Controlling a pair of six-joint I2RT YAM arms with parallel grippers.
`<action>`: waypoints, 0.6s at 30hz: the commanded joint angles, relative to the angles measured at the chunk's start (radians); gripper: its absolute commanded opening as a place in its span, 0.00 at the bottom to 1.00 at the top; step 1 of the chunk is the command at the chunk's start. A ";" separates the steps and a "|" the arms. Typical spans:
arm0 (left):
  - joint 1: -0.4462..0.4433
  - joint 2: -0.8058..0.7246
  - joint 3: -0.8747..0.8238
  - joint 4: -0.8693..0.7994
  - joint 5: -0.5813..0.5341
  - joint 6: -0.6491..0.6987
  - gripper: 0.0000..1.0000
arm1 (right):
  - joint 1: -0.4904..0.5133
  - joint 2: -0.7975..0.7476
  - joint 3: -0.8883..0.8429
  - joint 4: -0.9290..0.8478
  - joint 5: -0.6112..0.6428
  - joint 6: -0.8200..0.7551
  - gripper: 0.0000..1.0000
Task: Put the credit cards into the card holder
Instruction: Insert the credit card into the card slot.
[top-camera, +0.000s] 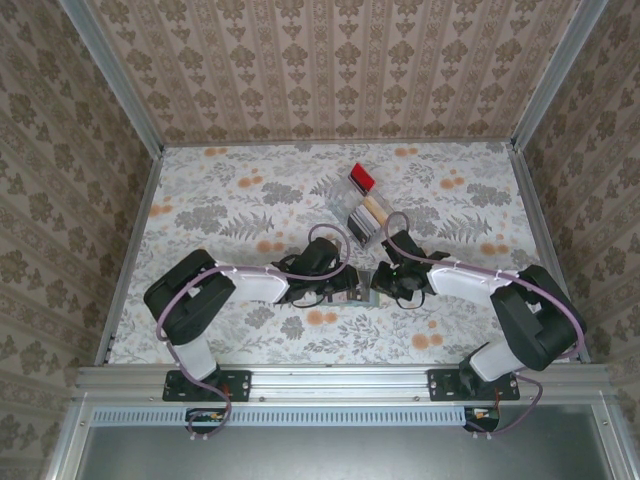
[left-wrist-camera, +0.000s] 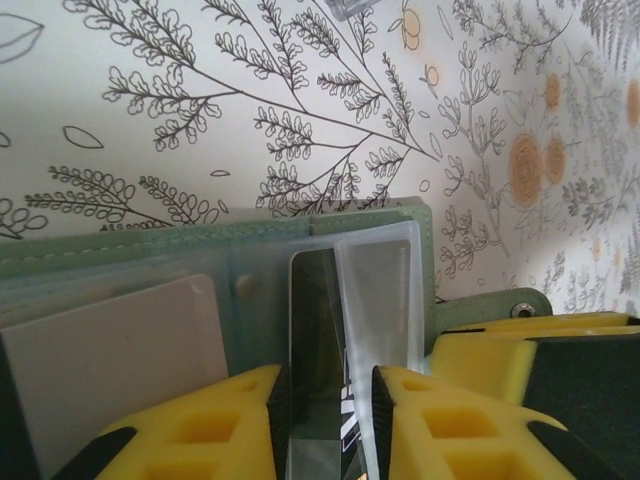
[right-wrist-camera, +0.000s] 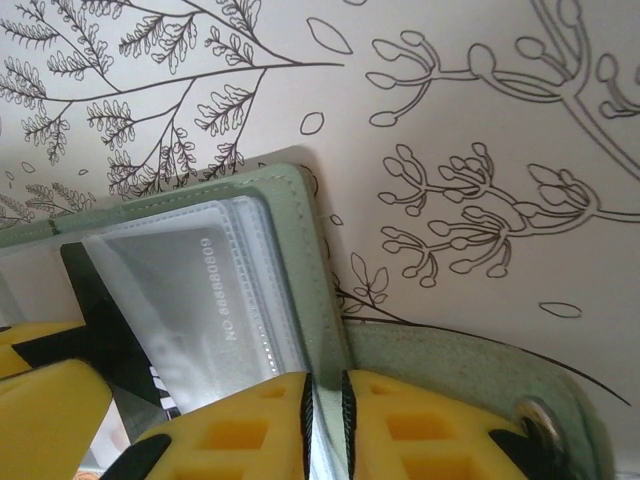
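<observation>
Two cards sit in the open card holder, low centre of the top view: pale card left, dark card right, both sleeved. Left gripper jaws apart over the dark card. Right gripper slightly open over holder's right edge. Clear tray above holds stacked cards. Floral table, damask walls.

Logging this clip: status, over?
Left pincer slightly apart over dark card, partly slotted. Right pincer slightly open over card holder edge. Card tray stands apart, far side.
</observation>
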 joint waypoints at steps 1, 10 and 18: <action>-0.009 -0.013 0.013 -0.109 -0.035 0.041 0.34 | 0.001 -0.039 0.033 -0.076 0.049 -0.014 0.19; -0.009 0.011 0.039 -0.145 -0.021 0.051 0.23 | -0.001 0.007 0.020 -0.062 0.055 -0.018 0.19; -0.012 0.030 0.060 -0.176 -0.014 0.047 0.15 | 0.001 0.056 0.008 -0.015 0.004 -0.013 0.13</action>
